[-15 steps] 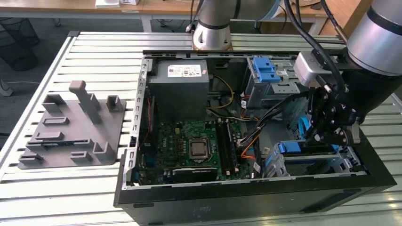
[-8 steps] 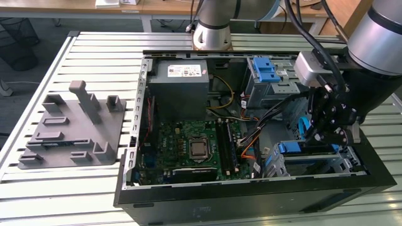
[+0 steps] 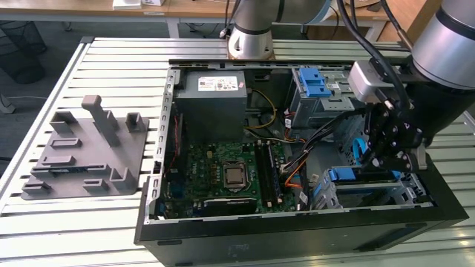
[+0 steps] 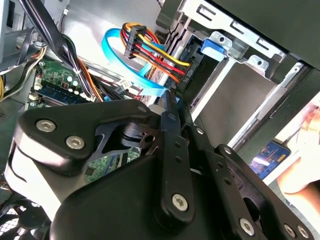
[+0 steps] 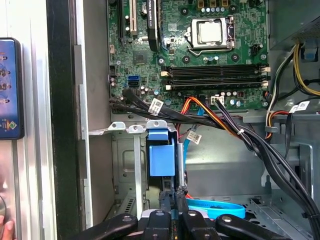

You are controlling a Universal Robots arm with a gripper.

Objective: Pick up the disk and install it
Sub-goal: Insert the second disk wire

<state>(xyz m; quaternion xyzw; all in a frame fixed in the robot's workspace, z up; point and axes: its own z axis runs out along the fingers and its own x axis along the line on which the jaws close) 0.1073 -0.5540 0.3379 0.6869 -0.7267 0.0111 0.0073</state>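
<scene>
Exterior view: an open black computer case (image 3: 297, 233) lies on its side on a slatted metal worktop (image 3: 111, 222), so the inside faces up and the arm can reach in from above. The green motherboard (image 3: 230, 172) sits in the middle of the case. A grey moulded fixture (image 3: 82, 156) rests on the worktop to the exterior view's left, close beside the case.

The gripper (image 3: 375, 162) hangs low over the metal drive cage (image 3: 404, 194) in the case corner at the exterior view's lower right. The disk (image 3: 361, 176) sits in that cage with the blue end of its rail facing up, which suggests it is already in its bay.

In the first wrist view, the fingers (image 5: 167, 200) are drawn together into one narrow point just beside the disk's blue end (image 5: 161, 152). Nothing can be seen between them. Held this way, they seem better suited to pressing the disk home than to gripping it, though whether they touch it cannot be told.

In the second wrist view, the joined fingers (image 4: 170, 107) point past a bundle of coloured cables (image 4: 150, 50) that runs up to the disk's end at the cage.
</scene>
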